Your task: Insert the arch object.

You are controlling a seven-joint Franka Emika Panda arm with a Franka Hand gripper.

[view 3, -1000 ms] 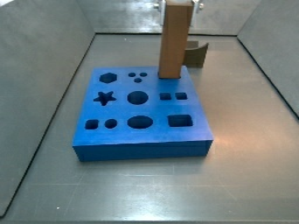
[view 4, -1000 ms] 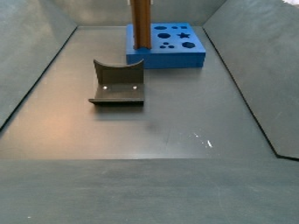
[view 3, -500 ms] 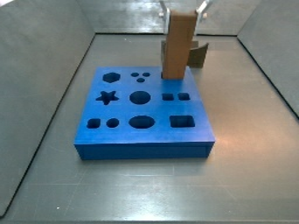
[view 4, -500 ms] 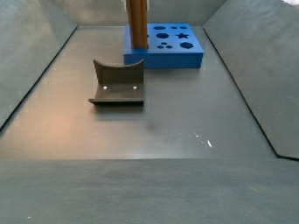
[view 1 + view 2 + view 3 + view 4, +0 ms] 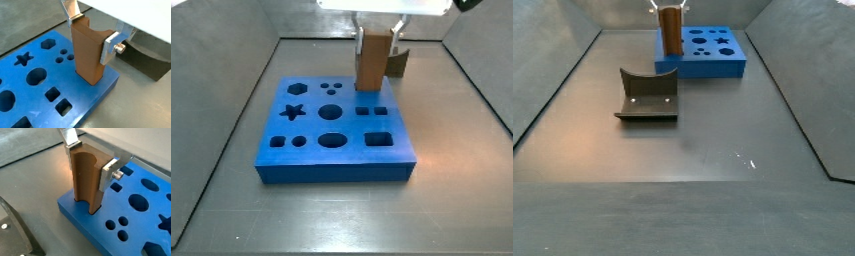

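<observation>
Jaws are closed on the arch object – the tall tan-brown piece with a rounded channel down one face, which shows in a wrist view. You can see the flat silver fingers pressed on two opposite sides of it, near its top end. The gripper sits directly above the blue board, at the corner of the board nearest the fixture.

What the coming move turns on is plain: the piece hangs straight down from the jaws, its long axis upright and square to the board's top face. Its lower end meets the board at that corner, just beside the pair of small square holes. It looks to be entering a slot there, though you cannot tell how deep it sits.

Judging by this, your remaining travel is straight down along the piece's own axis, with no sideways shift. Keep the wrist vertical – any tilt would likely jam the piece against the slot wall. The fixture stands apart from the board and out of your path.
</observation>
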